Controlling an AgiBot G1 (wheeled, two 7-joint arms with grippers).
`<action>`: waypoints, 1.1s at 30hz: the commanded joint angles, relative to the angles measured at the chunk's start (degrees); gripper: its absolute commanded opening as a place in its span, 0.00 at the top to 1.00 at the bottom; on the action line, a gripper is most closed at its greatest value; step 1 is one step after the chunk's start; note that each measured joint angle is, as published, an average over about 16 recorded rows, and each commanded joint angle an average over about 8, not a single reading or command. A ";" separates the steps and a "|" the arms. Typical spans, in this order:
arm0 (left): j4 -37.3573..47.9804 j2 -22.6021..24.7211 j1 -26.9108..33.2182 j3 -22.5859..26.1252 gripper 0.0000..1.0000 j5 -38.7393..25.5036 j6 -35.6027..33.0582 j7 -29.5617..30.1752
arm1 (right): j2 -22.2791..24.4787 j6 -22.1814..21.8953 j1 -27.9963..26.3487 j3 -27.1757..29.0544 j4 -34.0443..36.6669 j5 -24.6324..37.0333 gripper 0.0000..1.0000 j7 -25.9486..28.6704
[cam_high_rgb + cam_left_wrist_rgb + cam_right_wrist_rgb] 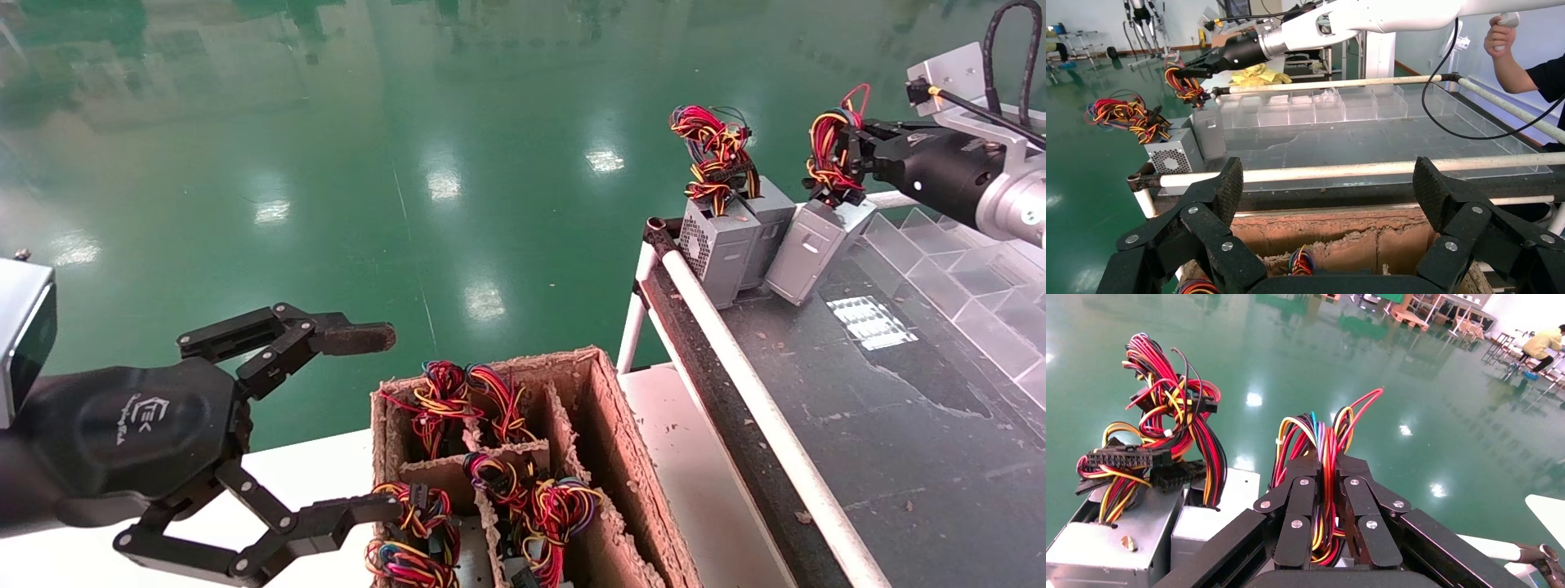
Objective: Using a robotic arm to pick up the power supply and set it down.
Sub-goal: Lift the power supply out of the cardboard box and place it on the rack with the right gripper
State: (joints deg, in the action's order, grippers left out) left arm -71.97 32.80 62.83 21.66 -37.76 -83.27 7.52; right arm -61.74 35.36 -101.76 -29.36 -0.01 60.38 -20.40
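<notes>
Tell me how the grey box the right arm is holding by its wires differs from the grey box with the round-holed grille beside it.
The power supply leans tilted on the dark surface; the vented box stands against a plain box. The right tool is shut on the power supply's wire bundle; the vented box's wires hang free. The power supply's face has a stamped recess, the vented box's a perforated grille. Both are grey metal with red and yellow wiring.

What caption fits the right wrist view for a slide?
Right gripper shut on the power supply's wire bundle, beside two grey boxes with their own wires, above a green floor.
</notes>
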 commanded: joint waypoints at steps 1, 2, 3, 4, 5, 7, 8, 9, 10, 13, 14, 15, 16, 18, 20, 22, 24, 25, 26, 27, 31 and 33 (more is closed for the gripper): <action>0.00 0.00 0.00 0.00 0.00 0.00 0.00 0.00 | -0.28 -0.42 -0.08 -0.04 -0.13 0.05 1.00 -0.14; 0.00 0.00 0.00 0.00 0.00 0.00 0.00 0.00 | -0.46 -0.73 -0.10 -0.06 -0.15 0.09 1.00 -0.26; 0.00 0.00 0.00 0.00 0.00 0.00 0.00 0.00 | -0.65 -1.05 -0.11 -0.09 -0.16 0.13 1.00 -0.37; 0.00 0.00 0.00 0.00 0.00 0.00 0.00 0.00 | -0.82 -1.37 -0.13 -0.11 -0.17 0.16 1.00 -0.49; 0.00 0.00 0.00 0.00 0.00 0.00 0.00 0.00 | -0.99 -1.70 -0.14 -0.14 -0.18 0.20 1.00 -0.60; 0.00 0.00 0.00 0.00 0.00 0.00 0.00 0.00 | -1.29 -2.29 -0.16 -0.17 -0.17 0.25 1.00 -0.79; 0.00 0.00 0.00 0.00 0.00 0.00 0.00 0.00 | -1.43 -2.58 -0.18 -0.18 -0.16 0.27 1.00 -0.87; 0.00 0.00 0.00 0.00 0.00 0.00 0.00 0.00 | -1.55 -2.84 -0.19 -0.18 -0.15 0.27 1.00 -0.93; 0.00 0.00 0.00 0.00 0.00 0.00 0.00 0.00 | -1.67 -3.09 -0.20 -0.18 -0.13 0.26 1.00 -0.97; 0.00 0.00 0.00 0.00 0.00 0.00 0.00 0.00 | -2.05 -3.64 -0.20 -0.09 -0.06 0.14 1.00 -0.95; 0.00 0.00 0.00 0.00 0.00 0.00 0.00 0.00 | -2.19 -3.75 -0.19 -0.05 -0.04 0.08 1.00 -0.89; 0.00 0.00 0.00 0.00 0.00 0.00 0.00 0.00 | -2.36 -3.84 -0.19 0.00 -0.03 0.01 1.00 -0.82; 0.00 0.00 0.00 0.00 0.00 0.00 0.00 0.00 | -2.53 -3.89 -0.19 0.04 -0.02 -0.05 1.00 -0.75; 0.00 0.00 0.00 0.01 0.00 0.00 0.00 0.00 | -2.93 -3.95 -0.21 0.10 -0.02 -0.14 1.00 -0.59; 0.00 0.00 0.00 0.01 0.00 0.00 0.00 0.00 | -3.36 -3.97 -0.29 0.13 -0.04 -0.18 1.00 -0.45; 0.00 0.00 0.00 0.01 0.00 0.00 0.00 0.00 | -3.80 -4.00 -0.41 0.13 -0.07 -0.18 1.00 -0.32; 0.00 0.00 0.00 0.01 0.00 0.00 0.00 0.00 | -4.22 -4.08 -0.57 0.09 -0.12 -0.12 1.00 -0.27; 0.00 0.00 0.00 0.01 0.00 0.01 0.00 0.00 | -4.43 -4.14 -0.65 0.06 -0.14 -0.07 1.00 -0.27; 0.00 0.00 0.00 0.01 0.00 0.01 0.00 0.00 | -4.64 -4.21 -0.73 0.03 -0.16 -0.03 1.00 -0.27; 0.00 0.00 0.00 0.01 0.00 0.01 0.00 0.00 | -4.84 -4.29 -0.81 0.00 -0.18 0.00 1.00 -0.26; 0.00 0.00 0.00 0.01 0.00 0.01 0.00 0.00 | -5.47 -4.57 -1.00 -0.08 -0.19 0.12 1.00 -0.30; 0.00 0.00 0.00 0.01 0.00 0.01 0.00 0.00 | -5.68 -4.55 -0.99 -0.09 -0.15 0.13 1.00 -0.27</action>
State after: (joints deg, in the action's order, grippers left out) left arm -71.97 32.80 62.83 21.67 -37.75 -83.27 7.52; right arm -67.27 31.23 -102.57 -29.42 -0.15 60.47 -20.63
